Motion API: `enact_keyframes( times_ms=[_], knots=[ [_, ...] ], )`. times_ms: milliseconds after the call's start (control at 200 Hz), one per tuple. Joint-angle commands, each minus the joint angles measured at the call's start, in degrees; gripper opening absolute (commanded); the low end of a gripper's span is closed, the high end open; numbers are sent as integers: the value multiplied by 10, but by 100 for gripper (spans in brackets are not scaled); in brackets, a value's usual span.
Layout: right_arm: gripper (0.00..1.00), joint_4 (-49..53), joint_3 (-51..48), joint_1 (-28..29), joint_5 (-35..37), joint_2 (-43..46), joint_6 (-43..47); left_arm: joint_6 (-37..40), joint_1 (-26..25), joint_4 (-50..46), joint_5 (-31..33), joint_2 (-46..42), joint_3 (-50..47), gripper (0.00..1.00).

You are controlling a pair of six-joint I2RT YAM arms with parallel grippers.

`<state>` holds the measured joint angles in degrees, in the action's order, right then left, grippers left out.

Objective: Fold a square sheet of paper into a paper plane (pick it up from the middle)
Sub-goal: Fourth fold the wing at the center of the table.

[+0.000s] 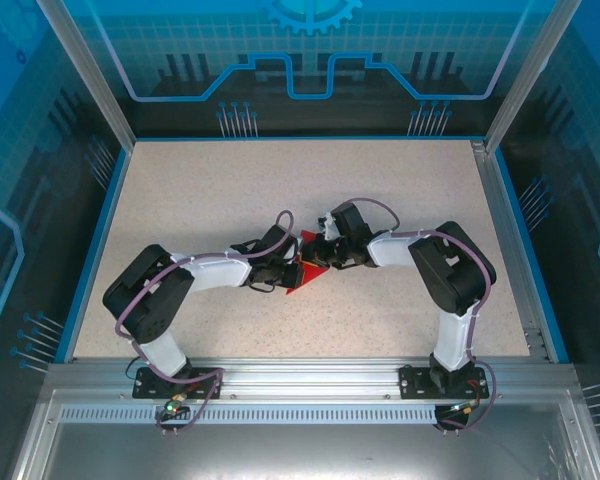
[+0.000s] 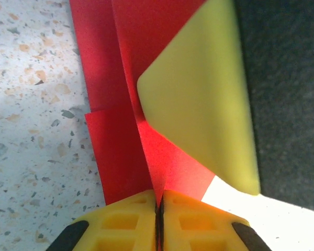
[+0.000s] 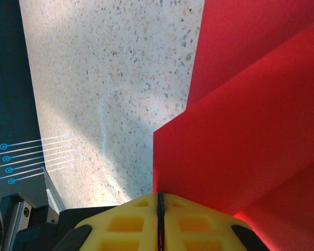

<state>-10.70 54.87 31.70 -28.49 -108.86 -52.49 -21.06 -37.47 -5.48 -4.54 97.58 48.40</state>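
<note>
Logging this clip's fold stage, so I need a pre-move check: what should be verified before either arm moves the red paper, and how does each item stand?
1. The left gripper is shut on the red paper: ok, the sheet runs into its closed seam.
2. The right gripper is shut on the paper: ok.
3. The paper shows folded, overlapping layers: ok.
4. The paper is lifted off the table: cannot tell.
5. The folded edges are aligned: cannot tell.
6. There is clearance between the two grippers: cannot tell; they sit very close.
</note>
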Motion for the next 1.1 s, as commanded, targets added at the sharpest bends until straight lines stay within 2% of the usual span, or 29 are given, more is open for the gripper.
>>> enact_keyframes(
  times_ms=[0, 200, 520, 670, 1095],
  knots=[
    [10, 12, 2, -11, 5, 20, 10, -16, -3, 13, -24, -3, 4, 10],
    [11, 26, -7, -19, 7, 50, 20, -53, 4, 54, -65, -3, -16, 8],
    [13, 51, -42, -32, 28, 102, 36, -100, 49, 128, -156, 4, -55, 9],
    [12, 42, -61, -29, 20, 102, 35, -116, 63, 152, -183, 6, -69, 9],
    [10, 9, -15, -14, 12, 55, 9, -147, 87, 180, -231, 35, -83, 8]
  ],
)
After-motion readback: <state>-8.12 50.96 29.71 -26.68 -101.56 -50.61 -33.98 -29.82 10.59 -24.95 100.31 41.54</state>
